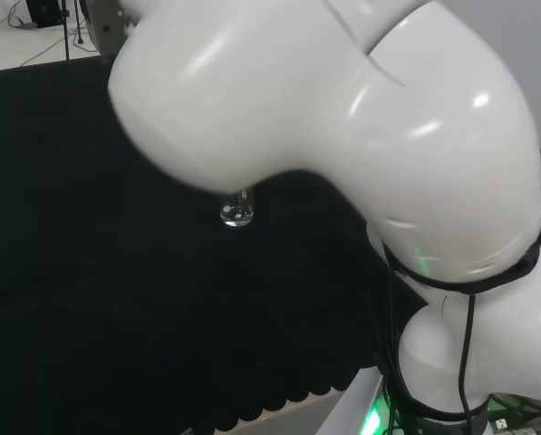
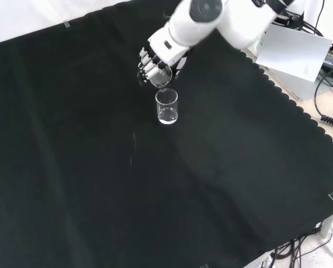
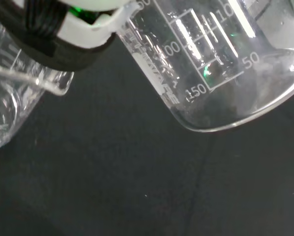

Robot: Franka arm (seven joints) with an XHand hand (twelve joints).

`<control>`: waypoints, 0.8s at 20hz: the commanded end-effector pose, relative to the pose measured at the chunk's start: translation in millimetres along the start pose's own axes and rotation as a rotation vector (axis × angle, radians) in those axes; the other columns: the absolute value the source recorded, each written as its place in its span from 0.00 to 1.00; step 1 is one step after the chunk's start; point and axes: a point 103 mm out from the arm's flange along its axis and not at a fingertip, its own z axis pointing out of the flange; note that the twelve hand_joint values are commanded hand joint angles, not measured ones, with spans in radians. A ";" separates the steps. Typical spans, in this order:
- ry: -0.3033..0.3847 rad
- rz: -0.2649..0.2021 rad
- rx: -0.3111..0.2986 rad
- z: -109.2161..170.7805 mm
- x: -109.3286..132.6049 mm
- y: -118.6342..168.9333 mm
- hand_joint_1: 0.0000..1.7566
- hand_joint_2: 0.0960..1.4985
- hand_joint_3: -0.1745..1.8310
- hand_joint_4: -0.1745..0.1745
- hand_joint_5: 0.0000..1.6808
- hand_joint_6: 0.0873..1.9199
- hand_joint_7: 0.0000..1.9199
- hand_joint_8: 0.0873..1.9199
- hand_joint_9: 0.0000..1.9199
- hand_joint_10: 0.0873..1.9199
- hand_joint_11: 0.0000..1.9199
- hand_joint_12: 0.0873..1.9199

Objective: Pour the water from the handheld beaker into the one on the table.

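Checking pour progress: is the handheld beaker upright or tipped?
Tipped. In the front view the hand holds the handheld beaker with its rim leaning down over the upright table beaker.

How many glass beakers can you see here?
2. One beaker stands upright on the black cloth; the other beaker is tipped over it, held in the hand. Clear glass is hard to spot, so others may be hidden.

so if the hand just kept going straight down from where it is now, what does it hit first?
Most likely the beaker on the table. In the front view the hand holds the tilted beaker directly above its rim, so glass probably meets glass before the cloth. Depth is hard to judge.
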 end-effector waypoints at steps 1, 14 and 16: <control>0.311 0.009 -0.075 8.3 -17.3 -1.4 0.75 0.66 0.00 0.00 0.86 0.05 0.80 0.00 0.87 0.00 0.78 0.28; 0.566 0.031 -0.191 26.2 -32.8 9.5 0.75 0.67 0.00 0.00 0.86 0.05 0.80 0.00 0.86 0.00 0.77 0.28; 0.597 0.027 -0.214 30.7 -35.3 11.9 0.75 0.67 0.00 0.00 0.86 0.05 0.80 0.00 0.86 0.00 0.77 0.28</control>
